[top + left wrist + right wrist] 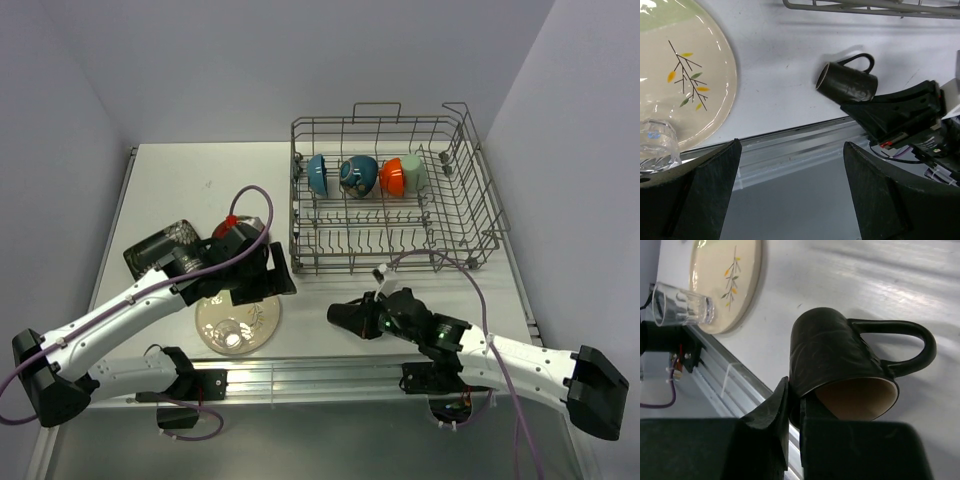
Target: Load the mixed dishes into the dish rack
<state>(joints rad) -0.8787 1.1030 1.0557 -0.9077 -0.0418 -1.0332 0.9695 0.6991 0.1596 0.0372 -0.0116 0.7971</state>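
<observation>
A small black mug (pixel 840 355) lies on its side on the white table, handle to the right. My right gripper (pixel 795 400) is shut on its rim wall, one finger outside and one inside. From above, the mug (pixel 340 316) sits at the tip of the right gripper (pixel 358 318), in front of the dish rack (pixel 390 250). The rack holds a blue bowl (pixel 317 174), a patterned bowl (pixel 358 176), an orange bowl (pixel 392 177) and a pale green cup (pixel 412 172). My left gripper (pixel 792 200) is open and empty, hovering beside the cream plate (pixel 237 325), which carries a clear glass (pixel 230 335).
Black square plates (pixel 160 250) and a red saucer (pixel 232 222) lie behind the left arm. A metal rail (pixel 320 372) runs along the table's near edge. The left wrist view shows the mug (pixel 847 82) and the rack's lower wire (pixel 865 7) above it.
</observation>
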